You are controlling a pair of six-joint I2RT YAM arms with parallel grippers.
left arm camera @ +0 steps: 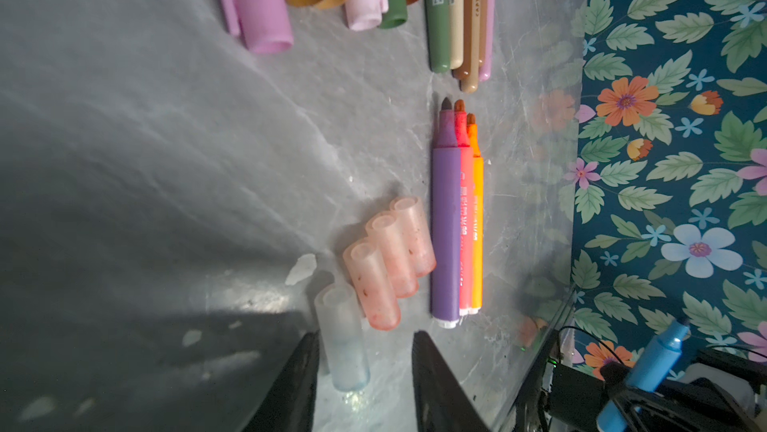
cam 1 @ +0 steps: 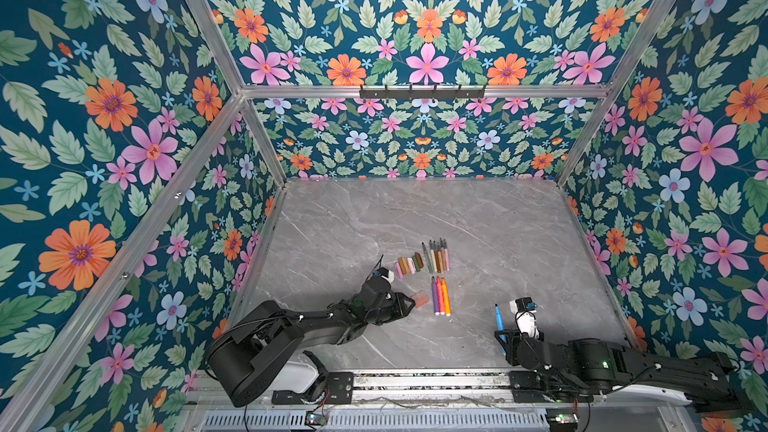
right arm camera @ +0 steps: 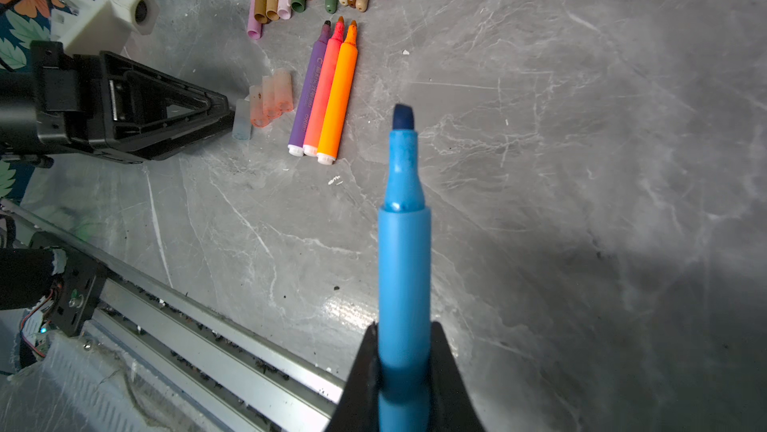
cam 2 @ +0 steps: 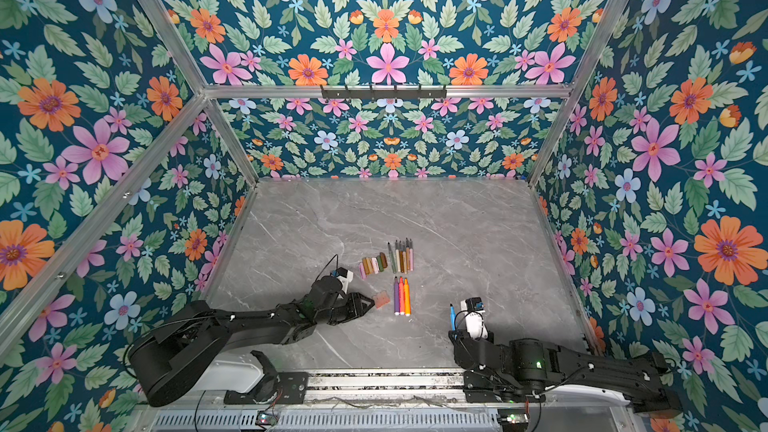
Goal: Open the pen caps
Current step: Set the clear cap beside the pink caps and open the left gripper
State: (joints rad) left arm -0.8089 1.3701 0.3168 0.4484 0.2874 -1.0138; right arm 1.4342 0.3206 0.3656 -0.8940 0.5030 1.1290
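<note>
Starting at the left, the black left arm reaches in low across the grey marble desk (cam 1: 498, 222), and the left fingers (left arm camera: 431, 376) are apart. In the left wrist view a pale blue cap (left arm camera: 342, 338) lies flat on the desk between them. It sits hard up against one finger, with a clear gap of desk to the other, so nothing is gripped on this side.

Just beside that cap are three reddish caps (left arm camera: 390, 259), translucent and lying shoulder to shoulder in a little slanted rank. Both top views show them right at the tips of the left fingers (cam 1: 405, 305).

Next along come three thick markers (cam 1: 440, 297), purple, pink and orange. They lie parallel and touching, and their bare felt tips point toward the far wall. The nearest reddish cap is up against the purple barrel.

Farther back on the desk is a row of caps (cam 1: 409, 264) in pink, tan, pale pink, olive and brown, all off their pens and packed side by side. Just to the right of it is a bundle of thin pens (cam 1: 435, 257) in green, cream, brown and lilac, with their pointed tips showing.

Over on the right and well apart from all that, the right fingers (right arm camera: 446, 367) are clamped on a blue marker (right arm camera: 404, 251). They hold it by the rear of the barrel, and its dark chisel tip is uncapped and sticks out ahead. In both top views it stands near the front rail and points toward the far wall.
</note>
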